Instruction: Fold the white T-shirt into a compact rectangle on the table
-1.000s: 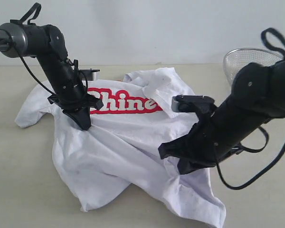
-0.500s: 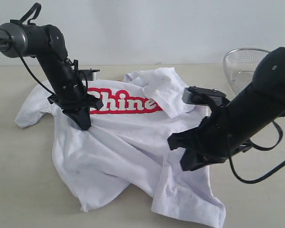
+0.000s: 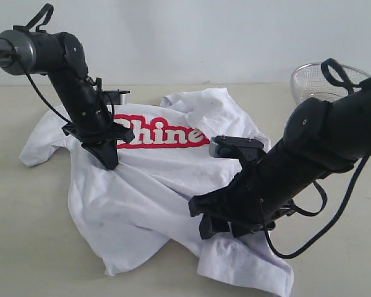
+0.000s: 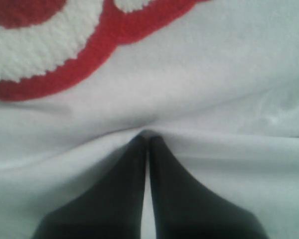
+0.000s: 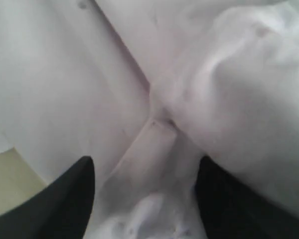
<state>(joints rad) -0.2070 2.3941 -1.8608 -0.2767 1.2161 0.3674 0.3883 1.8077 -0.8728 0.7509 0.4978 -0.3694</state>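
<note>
White T-shirt (image 3: 154,185) crumpled mid surface (image 3: 37,216), chest side up, not folded. Red lettering band (image 3: 164,135) runs across its far half. One sleeve spreads toward the left edge, and a loose corner of cloth reaches the near edge on the right. A small flap is folded over at the far side, just right of the lettering.

My left fingers (image 3: 109,159) are down on the shirt just nearside of the red band's left end. They're pressed together, with only a thin white line between them in the left wrist view. Cloth puckers into a ridge right at the tips, so it's a pinch on the shirt.

My right fingers (image 3: 217,224) are low over the near-right part of the shirt, close to the near edge. They're spread wide, one finger on each side of a bunched ridge of cloth in the right wrist view. The cloth sits between them but isn't clamped. A bit of bare surface shows beside one finger.

Wire-mesh basket (image 3: 315,83) sits at the far right corner, apart from the shirt.
</note>
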